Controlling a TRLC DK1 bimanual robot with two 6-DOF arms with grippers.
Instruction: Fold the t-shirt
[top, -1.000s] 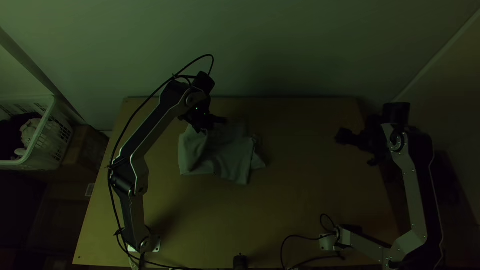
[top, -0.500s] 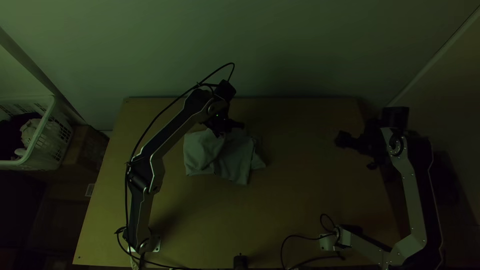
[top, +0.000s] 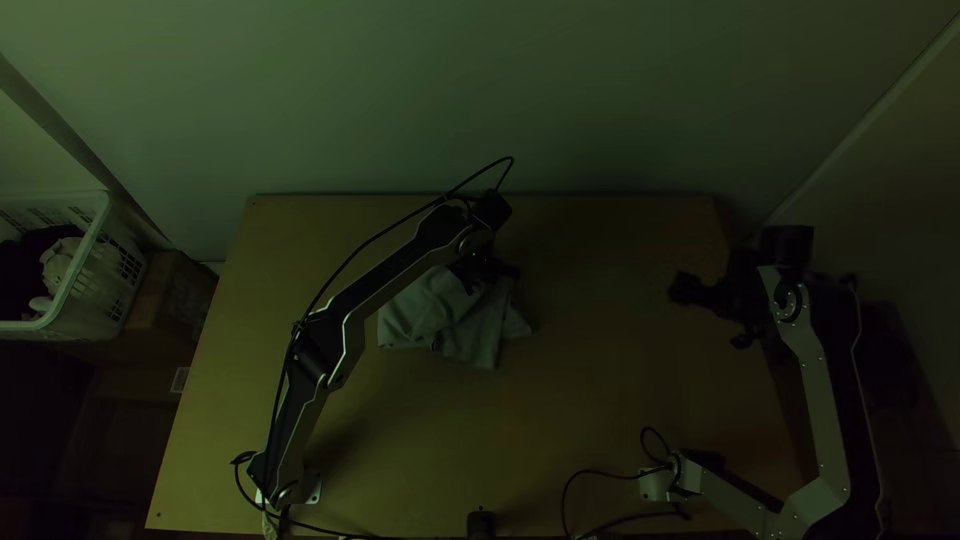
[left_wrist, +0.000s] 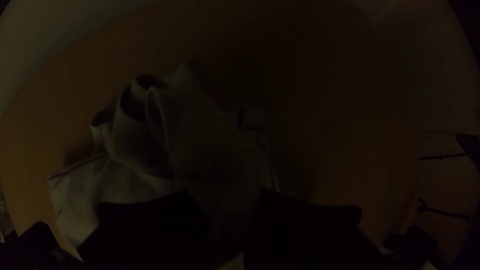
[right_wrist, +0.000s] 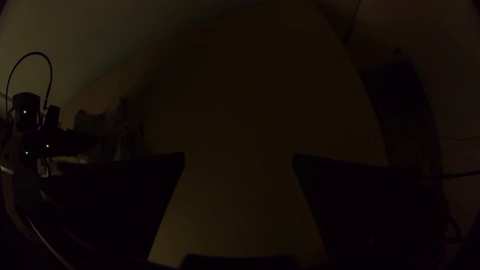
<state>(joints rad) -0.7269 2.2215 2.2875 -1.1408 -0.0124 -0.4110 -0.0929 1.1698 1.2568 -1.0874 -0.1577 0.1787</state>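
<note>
In the top view my left gripper (top: 492, 281) is low over the far part of the grey t-shirt (top: 478, 342), which lies bunched, partly folded over itself, on the table left of centre. Cloth rises between the dark fingers of my left gripper (left_wrist: 226, 200), and they are shut on a part of the t-shirt (left_wrist: 200, 130). A loop-like fold stands beside the held part. My right gripper (top: 713, 315) is off to the right, over the table's right edge. Its fingers are wide apart with nothing between them, as my right gripper (right_wrist: 239, 159) shows from its wrist.
A white laundry basket (top: 75, 285) with clothes stands left of the table (top: 600, 420), beside a brown box (top: 170, 300). A wall (top: 560, 100) rises behind the table's far edge. Black cables (top: 610, 522) lie near the right arm's base, and a small dark object (top: 481, 524) is at the near edge.
My left gripper has moved right and slightly toward the near edge, and the t-shirt's left side has shifted right with it. The right arm has moved only slightly.
</note>
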